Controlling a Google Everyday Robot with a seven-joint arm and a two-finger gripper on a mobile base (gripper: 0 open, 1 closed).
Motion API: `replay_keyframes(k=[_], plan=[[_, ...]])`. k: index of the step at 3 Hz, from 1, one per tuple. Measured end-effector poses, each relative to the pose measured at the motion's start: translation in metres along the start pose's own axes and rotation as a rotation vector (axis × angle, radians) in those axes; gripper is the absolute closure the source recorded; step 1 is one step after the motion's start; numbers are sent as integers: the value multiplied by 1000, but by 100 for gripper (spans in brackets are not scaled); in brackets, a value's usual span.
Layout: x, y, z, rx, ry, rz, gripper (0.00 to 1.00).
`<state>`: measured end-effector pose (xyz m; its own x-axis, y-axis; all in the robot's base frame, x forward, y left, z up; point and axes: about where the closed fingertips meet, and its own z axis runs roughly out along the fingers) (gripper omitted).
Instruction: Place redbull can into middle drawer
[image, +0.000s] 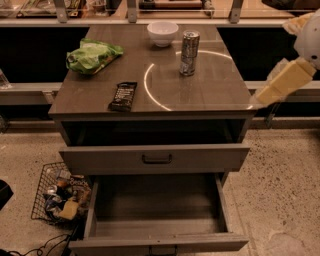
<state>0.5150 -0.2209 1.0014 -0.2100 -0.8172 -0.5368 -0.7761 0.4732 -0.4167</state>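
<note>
The redbull can (189, 53) is stood upright on the worktop (210, 95), near the white bowl (162, 33). The hand (281, 84) is seen at the right edge, well apart from the can, and it is open. The slim can could be tipped by a sideways approach, or knocked on the upper drawer (156, 159) above the open middle drawer (157, 244).

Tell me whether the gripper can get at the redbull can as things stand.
Probably yes. The redbull can stands upright on the cabinet top, apart from the white bowl; nothing lies between it and the gripper, beside the cabinet's right edge.
</note>
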Motion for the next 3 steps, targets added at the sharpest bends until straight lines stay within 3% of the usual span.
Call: replay_keyframes(k=[1, 2, 3], plan=[[-19, -46, 32, 77, -185, 49, 0], [-37, -81, 64, 130, -377, 150, 0], [-31, -80, 77, 135, -474, 281, 0]])
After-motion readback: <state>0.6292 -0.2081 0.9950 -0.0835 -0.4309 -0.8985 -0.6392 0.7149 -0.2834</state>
